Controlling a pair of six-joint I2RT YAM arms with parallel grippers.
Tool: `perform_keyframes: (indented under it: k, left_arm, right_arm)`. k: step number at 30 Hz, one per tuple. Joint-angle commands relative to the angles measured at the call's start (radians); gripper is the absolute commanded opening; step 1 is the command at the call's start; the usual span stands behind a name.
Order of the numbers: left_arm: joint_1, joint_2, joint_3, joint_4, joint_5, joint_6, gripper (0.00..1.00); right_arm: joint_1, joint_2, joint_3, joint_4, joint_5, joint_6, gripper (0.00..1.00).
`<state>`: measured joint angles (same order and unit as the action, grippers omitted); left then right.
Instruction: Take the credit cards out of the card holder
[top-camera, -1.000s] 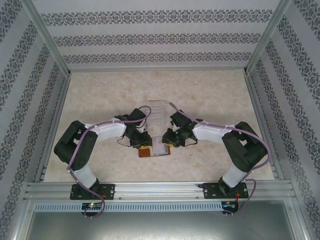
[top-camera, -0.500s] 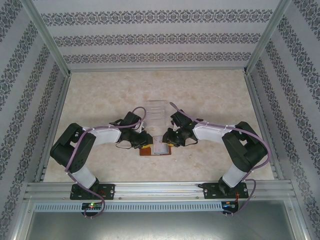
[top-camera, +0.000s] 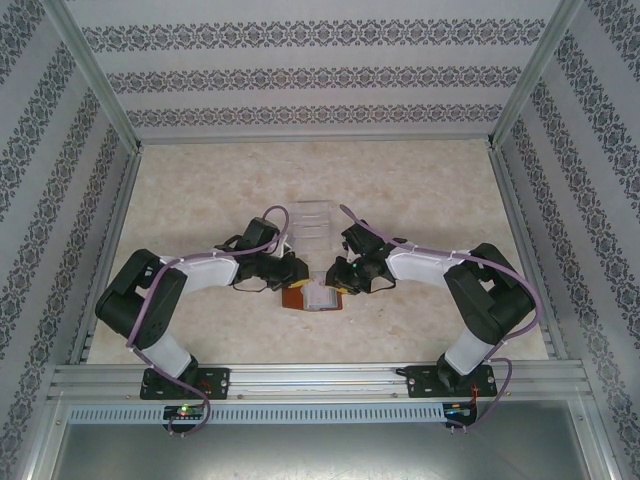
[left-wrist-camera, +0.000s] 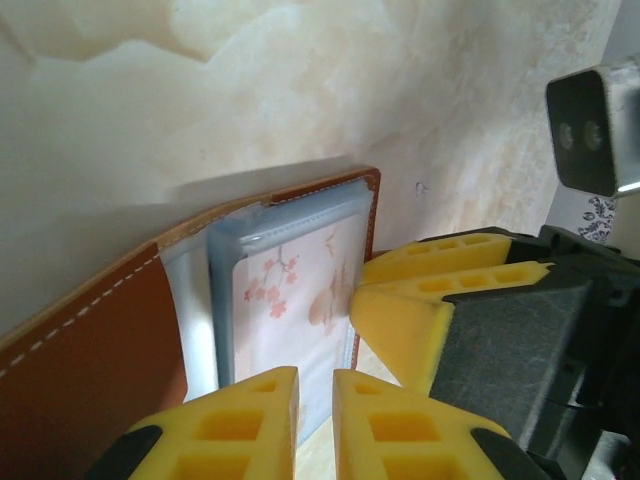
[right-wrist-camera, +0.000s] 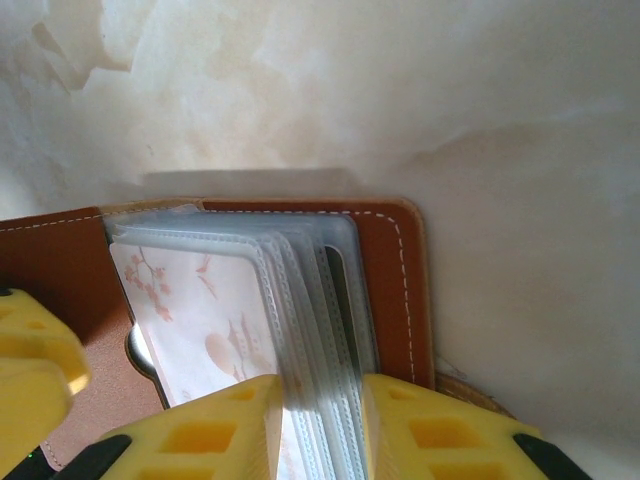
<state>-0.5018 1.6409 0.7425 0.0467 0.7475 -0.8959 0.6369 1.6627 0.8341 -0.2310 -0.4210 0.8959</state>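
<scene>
- The counter, pale and marbled, is spread under and around the card holder on every side.
- A clear tray is set on the far side of the card holder, near it but apart from it.
- The card holder is laid open and flat on the counter. Its reddish-brown leather is turned outward, and a fan of clear sleeves is raised from its middle.
- The left gripper is held low over the card holder's left half. Its jaws are drawn almost together at the near edge of the front sleeve. Whether anything is pinched between them cannot be told.
- The right gripper is placed at the card holder's right side, facing the left one with a gap between them. Its jaws are clenched on the bundle of sleeves, which is pressed between both yellow fingers.
- The credit cards are kept inside the card holder's sleeves. A pale one printed with pink blossom is seen in the front sleeve, and a dark edge is seen in a sleeve further back.
</scene>
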Motion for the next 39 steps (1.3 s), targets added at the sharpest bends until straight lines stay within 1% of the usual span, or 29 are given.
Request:
perform_keyframes:
  k: [1,10,22,30,39]
  left_arm:
    - [0.012,0.029,-0.014,0.059,0.038,-0.022,0.17]
    - [0.010,0.057,-0.004,0.016,0.033,-0.004,0.17]
    - [0.010,0.047,0.053,-0.184,-0.038,0.100,0.17]
    - [0.011,0.023,0.065,-0.146,-0.003,0.074,0.17]
    - [0.008,0.032,0.044,-0.063,0.039,0.025,0.17]
  right_arm:
    - [-0.005,-0.017,-0.009,-0.011,-0.001,0.013,0.29]
    - [-0.004,-0.017,-0.009,-0.024,0.008,0.008,0.28]
    - [-0.004,-0.018,-0.003,-0.042,0.020,0.000,0.29]
    - [-0.005,-0.053,0.008,-0.060,0.022,-0.003,0.29]
    - [0.005,-0.085,0.013,-0.025,0.008,0.008,0.28]
